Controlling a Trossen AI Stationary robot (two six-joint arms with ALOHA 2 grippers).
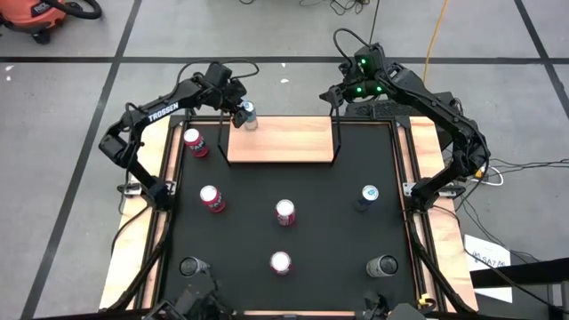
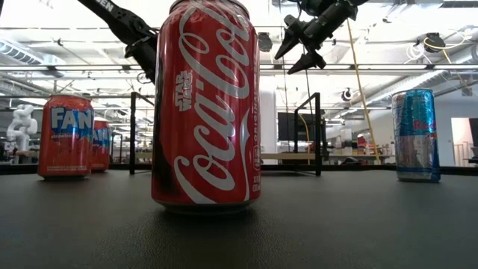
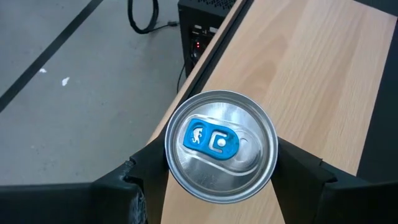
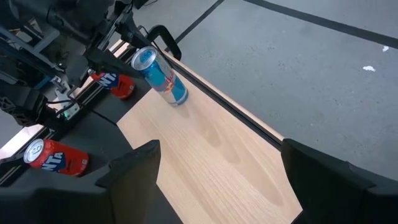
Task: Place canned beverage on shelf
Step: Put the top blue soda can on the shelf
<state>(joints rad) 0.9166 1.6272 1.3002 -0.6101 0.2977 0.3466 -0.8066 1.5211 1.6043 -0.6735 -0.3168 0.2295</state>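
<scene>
The slim silver-and-blue can (image 3: 221,147) is clamped between the jaws of the left gripper (image 1: 242,110), one dark finger (image 3: 144,174) on each side of its body, blue tab facing up. It stands over the far left corner of the shelf (image 1: 284,140); the right wrist view shows its base at the light-wood board, though actual contact cannot be confirmed. Judgement: the grip across the body keeps the can upright for a flat set-down near the board's edge, leaving the rest of the board free for further cans. Release has not yet taken place.

The right gripper (image 1: 336,92) hangs above the shelf's far right corner, jaws apart and holding nothing, well clear of the held can, apparently waiting.

Beyond the jaws, on the black tabletop (image 1: 329,258), stand several red cans, among them a Fanta can (image 1: 195,142) just left of the shelf, and another blue can (image 1: 369,195) toward the right arm's side.
</scene>
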